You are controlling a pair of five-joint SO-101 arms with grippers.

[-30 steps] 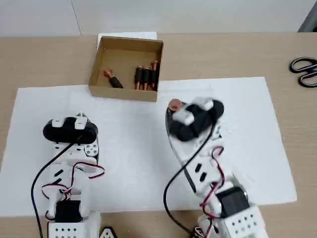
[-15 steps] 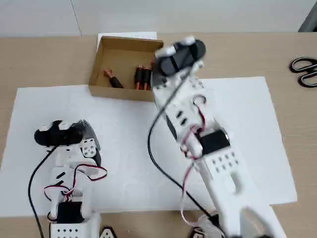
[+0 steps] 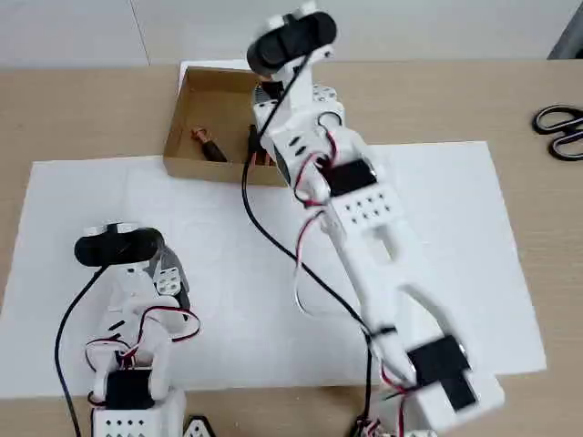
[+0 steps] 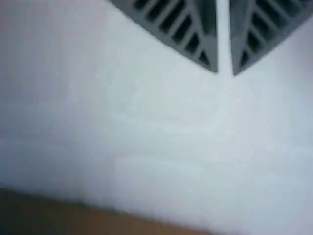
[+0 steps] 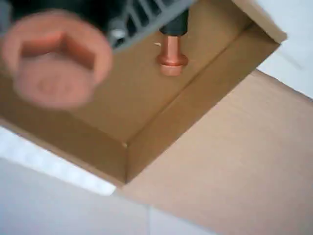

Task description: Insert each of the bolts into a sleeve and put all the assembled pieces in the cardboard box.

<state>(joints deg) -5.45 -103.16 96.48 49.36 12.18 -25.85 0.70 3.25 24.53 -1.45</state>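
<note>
Copper-coloured metal sits clenched in your right tool (image 5: 98, 29): it grasps a copper-coloured hex-head bolt (image 5: 54, 58), whose broad head faces the wrist camera from close by. The shank runs back behind the head into the dark of the tool, so you cannot tell whether a sleeve is on it. The tool hangs over the open brown cardboard box (image 5: 161, 132), above its floor near one inner corner. On that floor, beyond the held bolt, lies an assembled piece (image 5: 171, 49), a copper bolt pushed into a black sleeve, just beside a side wall.

In the high view, your right arm (image 3: 364, 218) stretches from the near edge of the light wooden counter (image 3: 82, 109) across the large white paper sheet (image 3: 228, 273). Its wrist stands over the half of the box that lies toward the pair of black-handled scissors (image 3: 557, 130). In the other half a lone sleeved bolt (image 3: 208, 143) lies tilted on the box floor. A cluster of black-and-copper pieces (image 3: 258, 146) shows partly from under the arm, near the front wall.

Your left tool (image 4: 225, 68) is clenched on nothing: its grey ribbed fingers (image 4: 190, 39) are drawn together with only a thin slit between the tips, low over the sheet. Your left arm (image 3: 127, 300) is folded at the near side of the counter, well apart from the box. The box's front stands on the sheet's far edge. The scissors lie on bare wood at the counter's edge on your right arm's side, well apart from the box.
</note>
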